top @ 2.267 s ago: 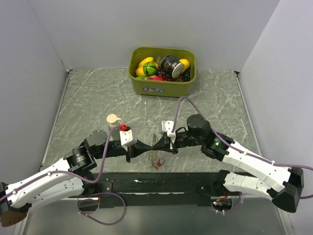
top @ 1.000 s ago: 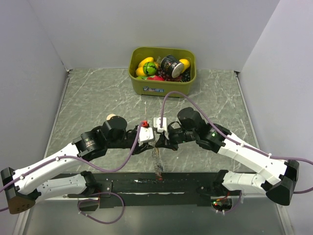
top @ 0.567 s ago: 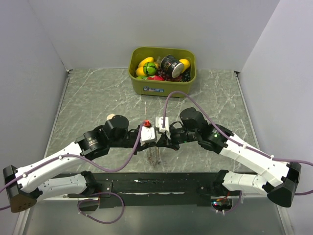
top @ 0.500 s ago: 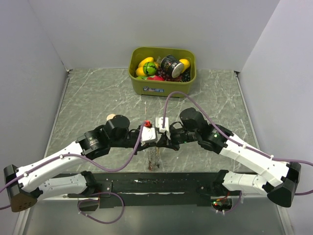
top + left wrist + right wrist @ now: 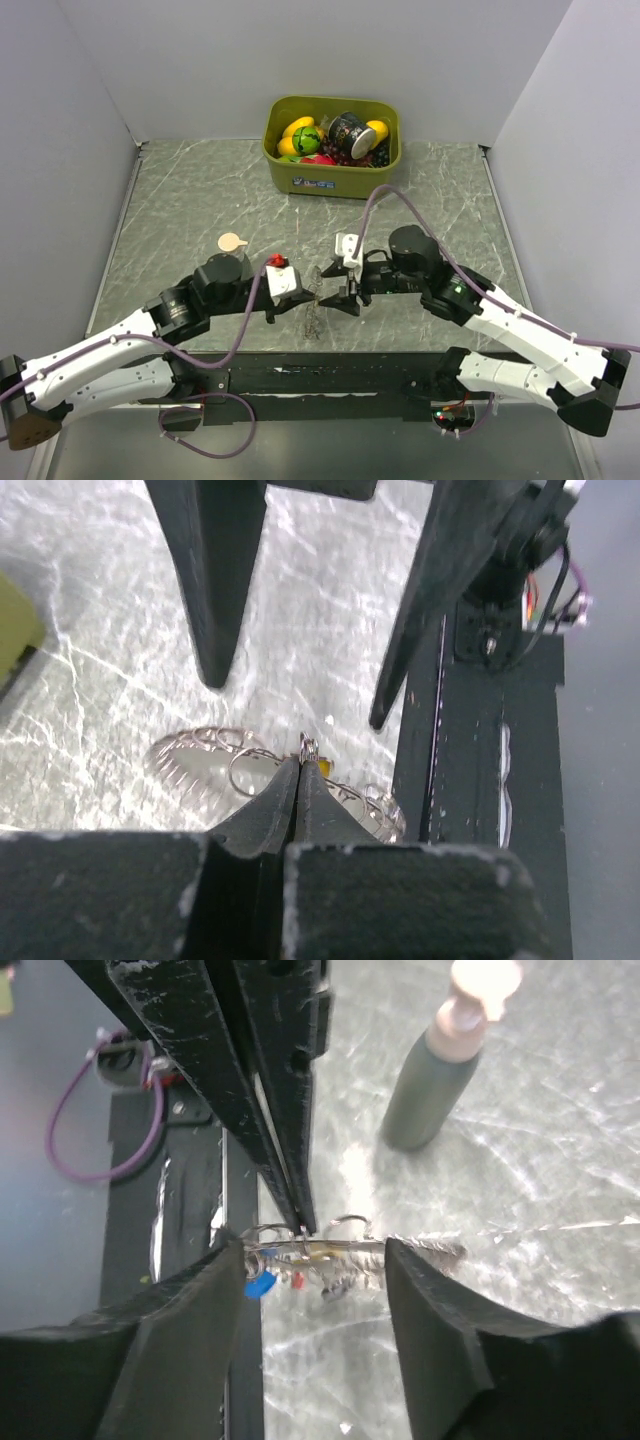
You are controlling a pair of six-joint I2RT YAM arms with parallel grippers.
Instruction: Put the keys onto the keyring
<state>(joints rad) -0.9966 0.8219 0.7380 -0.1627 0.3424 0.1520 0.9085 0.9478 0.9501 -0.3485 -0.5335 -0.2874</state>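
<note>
Keyring (image 5: 312, 318), a silvery beaded chain loop, hangs lower centre above the marbled grey desk (image 5: 200, 200). Left tool (image 5: 300, 765) is pressed together pinching it, right tool (image 5: 312, 1248) spread wide, blue and red plastic-tagged keys (image 5: 262, 1285) right by it.

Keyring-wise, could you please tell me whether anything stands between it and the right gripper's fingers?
Nothing visible does. The keyring sits between the fingers of the open right gripper; only the left gripper, shut on it, reaches in.
</note>
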